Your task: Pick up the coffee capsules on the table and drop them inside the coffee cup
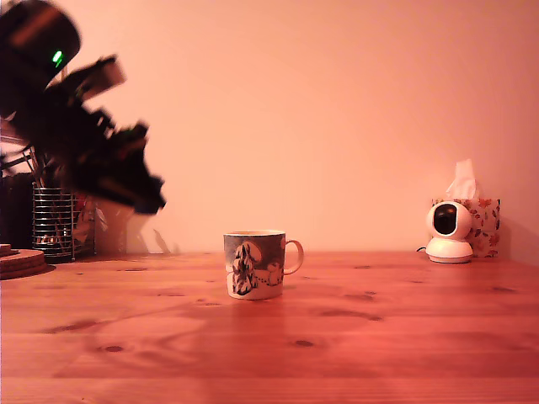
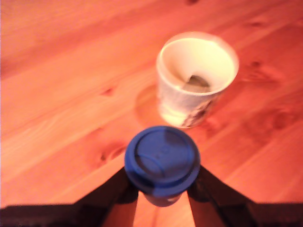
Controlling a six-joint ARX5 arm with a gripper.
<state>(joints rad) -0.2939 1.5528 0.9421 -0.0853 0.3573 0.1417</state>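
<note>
The gripper (image 1: 139, 189) hangs blurred at about ten o'clock in the exterior view, high above the table (image 1: 269, 337) and well apart from the coffee cup (image 1: 255, 264). From here I cannot tell what it holds. One cup stands near the middle, handle toward the exterior view's right, with bare wood all round it. At the far edge sit one wire utensil holder (image 1: 55, 220) at nine o'clock and one small white camera (image 1: 449, 231) before a tissue box (image 1: 482, 224) at three o'clock.

In the wrist view the gripper (image 2: 162, 191) is clenched on one coffee capsule (image 2: 162, 161), which looks blue here, its flat lid facing the lens. The cup (image 2: 196, 78) lies at one o'clock from it, mouth unobstructed, one dark object (image 2: 195, 84) resting inside. Open table (image 2: 71, 94) surrounds the cup.
</note>
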